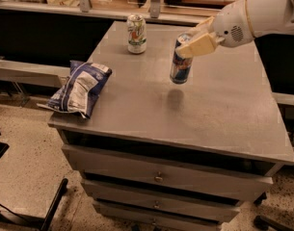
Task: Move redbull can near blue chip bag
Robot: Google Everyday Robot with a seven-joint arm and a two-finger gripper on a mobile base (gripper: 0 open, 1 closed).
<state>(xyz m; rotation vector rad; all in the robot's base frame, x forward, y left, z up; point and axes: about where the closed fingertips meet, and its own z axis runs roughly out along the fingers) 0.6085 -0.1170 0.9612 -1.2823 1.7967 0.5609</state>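
Carry step: my hand [197, 43] pinched the redbull can [180, 61] by its top, clear of the surface [223, 105]. Next, I judged: travel toward 9 o'clock, set down beside the blue chip bag [79, 87].

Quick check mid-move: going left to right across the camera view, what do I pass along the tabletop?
blue chip bag → white and green can → redbull can, gripped near its top by the pincer and held clear of the table, with the arm reaching in from the right.

Our grey desk [223, 114], blue chip bag [79, 88] on its left edge, white and green can [136, 33] at its back, gripper [192, 38] above, holding the redbull can [179, 67] clear of it.
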